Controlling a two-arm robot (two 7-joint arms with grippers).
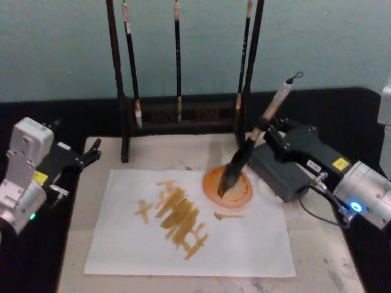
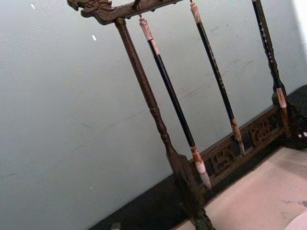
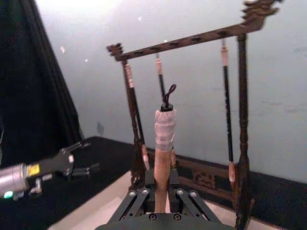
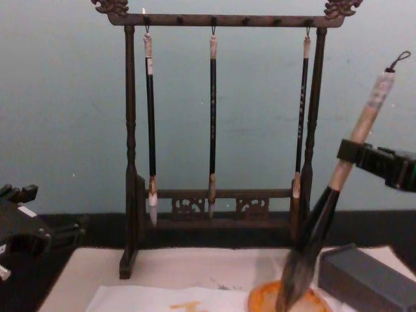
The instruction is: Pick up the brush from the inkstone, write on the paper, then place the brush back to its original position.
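Work surface with a beige felt mat (image 1: 314, 244) and, standing at its far edge, a dark wooden brush rack (image 4: 130, 130) from whose top bar three thin black-shafted brushes (image 4: 212, 117) hang. The head view gives the plan: the white paper (image 1: 122, 238) lies on the mat with yellow-orange strokes across its middle, a dark grey block (image 1: 275, 174) sits just beside its far right corner, and a round orange dish (image 1: 209, 183) rests at the paper's far right edge, between strokes and block. The chest view gives the profile: the brush (image 4: 364, 130) leans with its corded top toward the robot's right and its dark bristles down in the dish. The right wrist view looks up the pale handle to the cord loop; the left wrist view supplies the rack's post and hanging brushes against the wall. The right gripper (image 1: 263, 131) is clenched on the brush handle just above the black collar, its fingers (image 3: 144, 194) pressed to either side of the shaft. The left gripper (image 1: 91, 155) rests at the mat's left edge, fingers spread, grasping nothing.
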